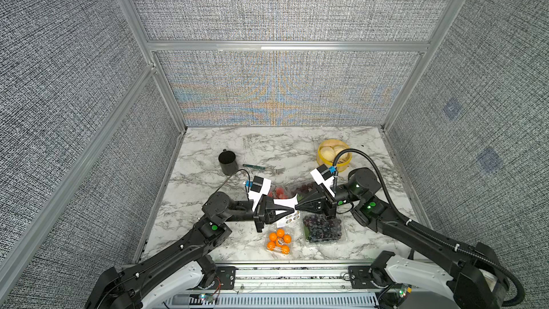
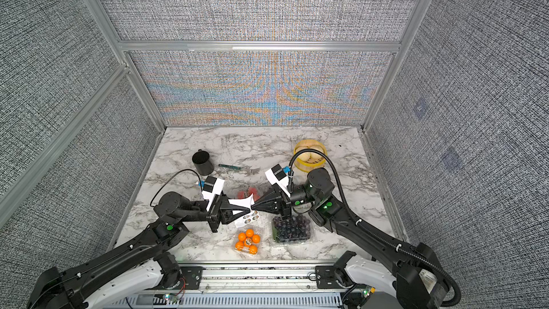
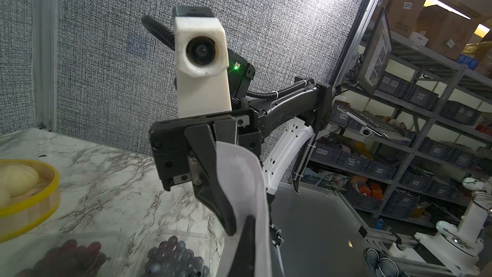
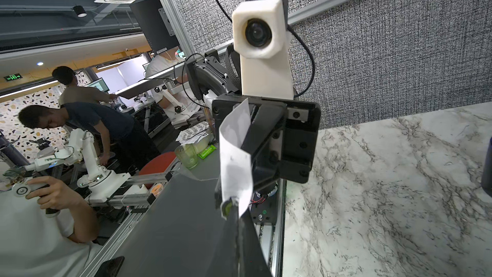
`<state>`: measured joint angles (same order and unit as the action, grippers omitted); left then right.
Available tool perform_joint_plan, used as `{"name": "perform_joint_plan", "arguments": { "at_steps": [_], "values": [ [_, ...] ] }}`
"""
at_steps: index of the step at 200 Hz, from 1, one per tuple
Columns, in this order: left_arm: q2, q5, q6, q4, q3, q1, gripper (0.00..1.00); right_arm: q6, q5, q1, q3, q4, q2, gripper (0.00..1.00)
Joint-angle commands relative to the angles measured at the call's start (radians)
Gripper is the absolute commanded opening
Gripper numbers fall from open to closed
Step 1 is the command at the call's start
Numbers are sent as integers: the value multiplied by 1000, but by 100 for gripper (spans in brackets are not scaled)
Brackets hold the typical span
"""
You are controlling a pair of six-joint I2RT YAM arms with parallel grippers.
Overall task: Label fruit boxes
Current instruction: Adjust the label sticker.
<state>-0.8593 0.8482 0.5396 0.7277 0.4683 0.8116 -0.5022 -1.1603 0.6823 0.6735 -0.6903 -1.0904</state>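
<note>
Over the middle of the white marble table [image 1: 208,150], black left gripper [image 1: 292,210] clamps a curled white sticker sheet [image 1: 284,202], black right gripper [image 1: 298,207] pinches its end. Clear plastic fruit boxes [image 1: 323,230] sit below, near the front edge; only the orange-ball one [image 1: 279,242] looks labelled, maybe.

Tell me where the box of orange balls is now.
In both top views the box of orange balls lies near the table's front edge, just left of the box of dark grapes.
</note>
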Motion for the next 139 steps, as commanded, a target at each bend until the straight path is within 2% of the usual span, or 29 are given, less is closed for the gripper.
{"name": "perform_joint_plan", "arguments": {
  "at_steps": [1, 59, 97, 123, 139],
  "values": [
    [17, -23, -38, -28, -3, 1, 0, -15, -15, 1, -8, -47, 13, 0],
    [6, -14, -35, -27, 5, 1, 0, -91, -61, 3, -18, -172, -7, 0],
    [19, -21, -40, -45, 3, 1, 0, -100, -70, 3, -24, -192, -2, 0],
    [22, -27, -40, -49, 3, 0, 0, -63, -56, 4, -17, -139, 1, 0],
    [19, -28, -42, -54, 5, 0, 0, -91, -65, 4, -17, -176, -12, 0]
  ]
}}
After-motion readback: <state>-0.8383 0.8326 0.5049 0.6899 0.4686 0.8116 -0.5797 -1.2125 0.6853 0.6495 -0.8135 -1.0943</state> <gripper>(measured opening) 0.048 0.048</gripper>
